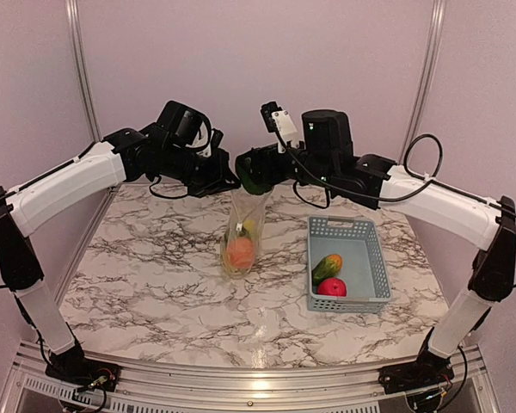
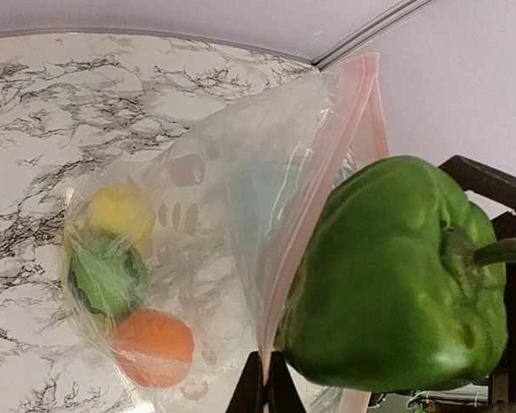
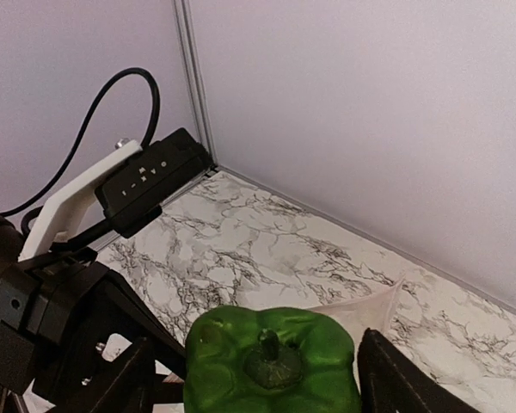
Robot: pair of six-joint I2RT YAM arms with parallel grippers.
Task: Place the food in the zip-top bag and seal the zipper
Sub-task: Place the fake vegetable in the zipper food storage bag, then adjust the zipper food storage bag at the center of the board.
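The clear zip-top bag (image 1: 241, 225) hangs upright over the middle of the table. My left gripper (image 2: 269, 380) is shut on its pinkish zipper (image 2: 327, 194) edge. Inside the bag lie an orange (image 2: 153, 346), a yellow piece (image 2: 120, 215) and a green piece (image 2: 103, 275). A green pepper (image 3: 271, 361) is at the bag's mouth, stem toward my right gripper, right against the zipper strip. My right gripper (image 3: 258, 383) straddles the pepper, with a narrow gap between each finger and its sides. A green-orange mango (image 1: 327, 266) and a red apple (image 1: 332, 287) lie in the basket.
The grey-blue perforated basket (image 1: 361, 225) stands on the marble table right of the bag. Both arms meet above the bag, close to the back wall. A metal rail runs along the table's near edge.
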